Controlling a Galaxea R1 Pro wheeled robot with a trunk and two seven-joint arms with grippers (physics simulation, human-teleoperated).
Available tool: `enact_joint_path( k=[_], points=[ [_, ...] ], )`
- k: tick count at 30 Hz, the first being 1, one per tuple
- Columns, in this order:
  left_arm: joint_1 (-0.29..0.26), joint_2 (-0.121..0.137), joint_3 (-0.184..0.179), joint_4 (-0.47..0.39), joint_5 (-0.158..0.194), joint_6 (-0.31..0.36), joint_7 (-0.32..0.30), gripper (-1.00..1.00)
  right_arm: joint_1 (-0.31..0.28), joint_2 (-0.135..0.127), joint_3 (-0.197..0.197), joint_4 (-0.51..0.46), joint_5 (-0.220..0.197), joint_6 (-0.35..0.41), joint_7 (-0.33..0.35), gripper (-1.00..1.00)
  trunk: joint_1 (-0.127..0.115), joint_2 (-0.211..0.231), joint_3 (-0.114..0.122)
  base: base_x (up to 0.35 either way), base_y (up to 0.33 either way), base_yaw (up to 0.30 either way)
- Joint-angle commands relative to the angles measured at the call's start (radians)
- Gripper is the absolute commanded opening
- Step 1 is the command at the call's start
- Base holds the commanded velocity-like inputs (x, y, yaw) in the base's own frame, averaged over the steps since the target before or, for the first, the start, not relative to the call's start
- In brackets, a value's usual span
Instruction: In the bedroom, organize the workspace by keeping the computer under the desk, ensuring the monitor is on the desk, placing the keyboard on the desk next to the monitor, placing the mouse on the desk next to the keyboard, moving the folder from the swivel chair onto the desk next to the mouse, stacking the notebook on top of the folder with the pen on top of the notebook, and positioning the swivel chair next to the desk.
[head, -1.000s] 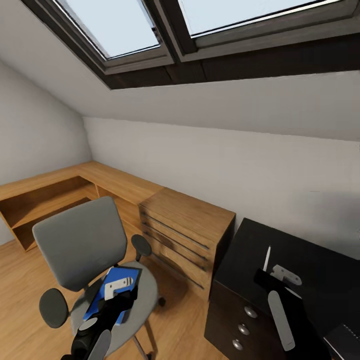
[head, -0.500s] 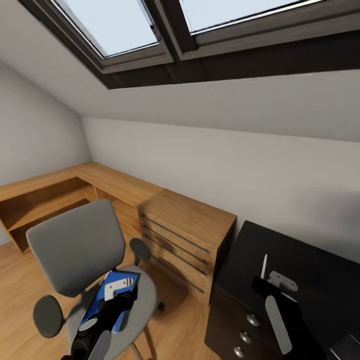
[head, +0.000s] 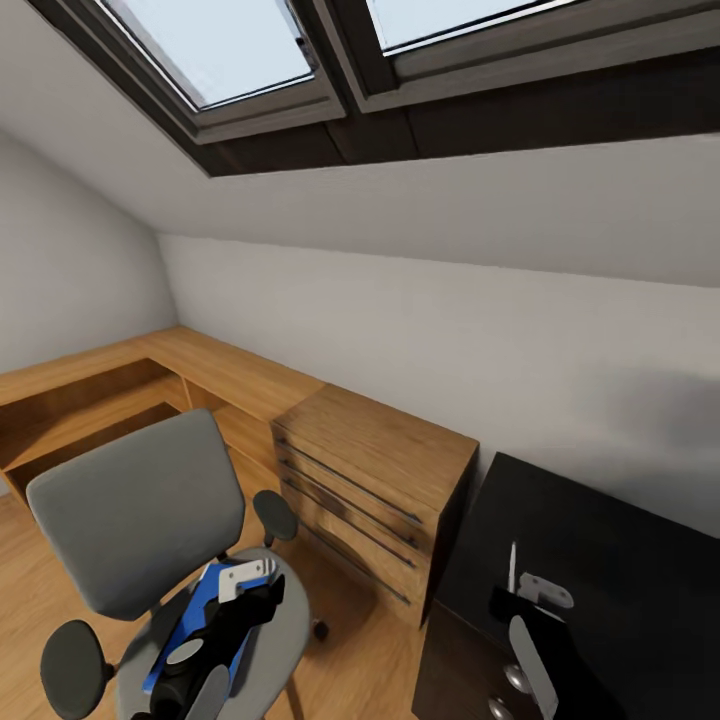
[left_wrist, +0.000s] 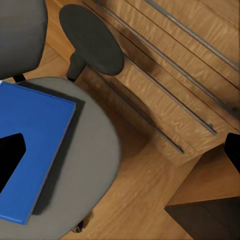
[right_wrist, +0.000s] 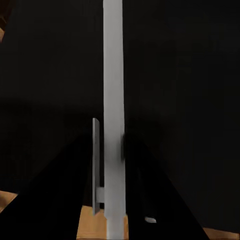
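Now the pen (right_wrist: 113, 100) is sitting clamped in the right tool (head: 522, 592) above the black tabletop (head: 610, 560). Nearby, the folder (left_wrist: 27, 150) is lying on the swivel chair (head: 140, 510) seat, beneath the left tool (head: 245, 580), whose grip I cannot tell.

Soft daylight from the skylights (head: 250, 50) lights pale walls evenly, with faint shadows and wide-angle bending at the edges.

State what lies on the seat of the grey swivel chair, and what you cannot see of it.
A blue folder lies flat on the swivel chair seat. The left gripper hangs above it, covering part of its surface; whatever lies beneath the folder is hidden.
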Motion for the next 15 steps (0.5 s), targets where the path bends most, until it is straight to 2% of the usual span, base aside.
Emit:
enact_joint_path(
  k=[1, 3, 6, 8, 12, 15],
  points=[
    [-0.001, 0.001, -0.003, -0.002, 0.01, 0.002, 0.01, 1.0, -0.004, 0.001, 0.001, 0.008, -0.009, 0.0, -0.006, -1.0, 0.0, -0.002, -0.002, 0.004, 0.0, 0.0],
    [-0.001, 0.001, -0.005, -0.002, 0.01, 0.002, 0.01, 1.0, -0.029, 0.001, 0.025, 0.072, -0.005, -0.018, -0.006, -1.0, 0.0, -0.002, -0.002, 0.002, 0.0, 0.0],
    [-0.001, 0.001, -0.013, -0.002, 0.008, 0.002, 0.01, 1.0, -0.059, 0.001, 0.039, 0.14, -0.004, -0.055, -0.006, -1.0, 0.0, -0.002, -0.002, 0.0, 0.0, 0.0],
    [0.0, 0.001, -0.02, -0.002, -0.009, 0.002, 0.01, 1.0, -0.087, 0.001, 0.046, 0.202, 0.008, -0.082, -0.005, -1.0, 0.0, -0.002, -0.002, 0.006, 0.002, 0.0],
    [0.001, 0.001, -0.023, -0.002, -0.035, -0.001, 0.01, 1.0, -0.104, 0.001, 0.049, 0.243, 0.029, -0.103, -0.005, -1.0, 0.0, -0.002, -0.002, 0.128, 0.052, 0.0],
    [0.002, 0.001, -0.024, -0.002, -0.038, -0.001, 0.01, 1.0, -0.106, 0.001, 0.049, 0.247, 0.032, -0.106, -0.005, -1.0, 0.0, -0.002, -0.002, 0.164, 0.061, 0.0]
  ],
)
